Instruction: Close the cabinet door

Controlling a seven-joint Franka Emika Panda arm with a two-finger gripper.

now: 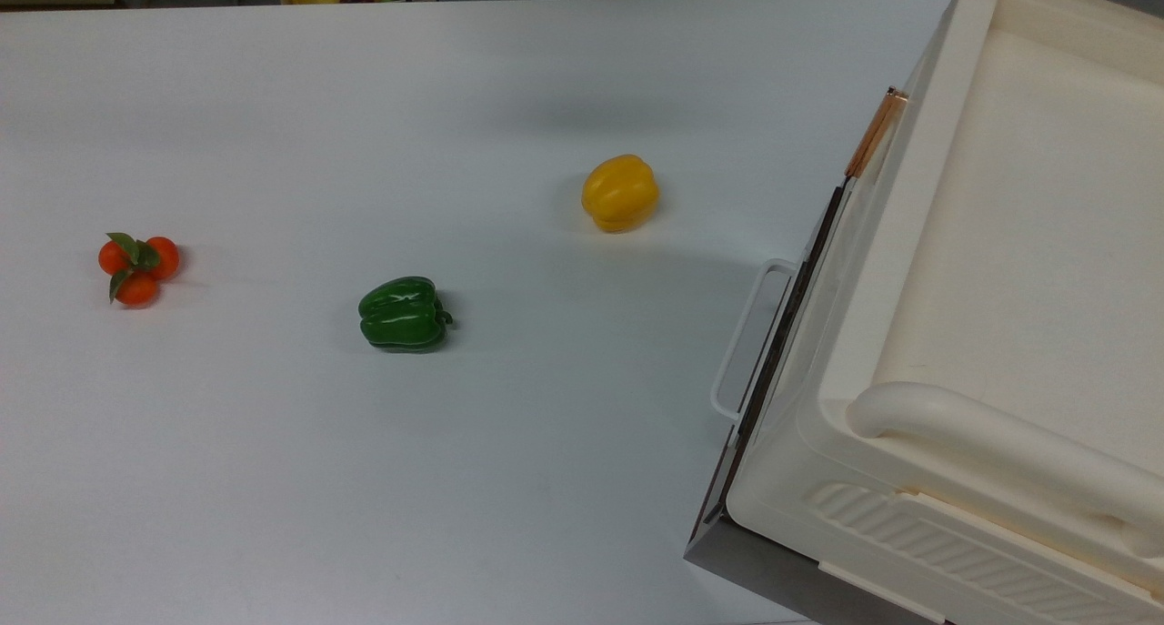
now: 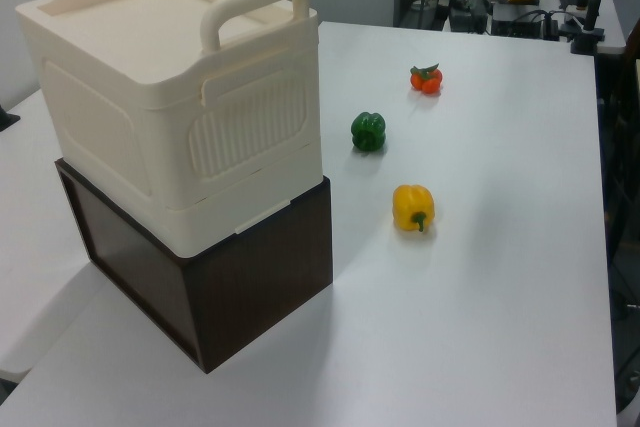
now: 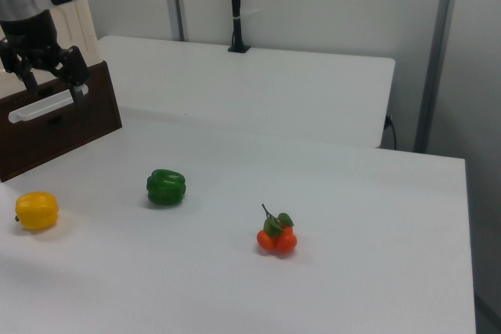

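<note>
On the white table (image 1: 546, 479), far to the top view's left, a bunch of little oranges (image 1: 136, 266) with green leaves. Next, a green pepper (image 1: 405, 314), then a yellow pepper (image 1: 620, 193) a bit higher up, all well apart. Lots of bare table around and between them.

Further to the top view's right, a white wire loop handle (image 1: 750, 343) sticking out from a dark panel (image 1: 784, 334). Above that, the cabinet door (image 1: 855, 216), seen from its thin edge, lying flat against the side of the cabinet (image 1: 1000, 243). Long way running up and down the top view, leaning a little to its right, with the copper handle (image 1: 875, 134) at the upper end. Face turned toward the peppers, with open table in front.

In the right view, at its top left, the gripper (image 3: 51, 76) high up and well away from the wire loop, only appearing in front of it, fingers (image 3: 77, 76) spread apart, nothing between them
</note>
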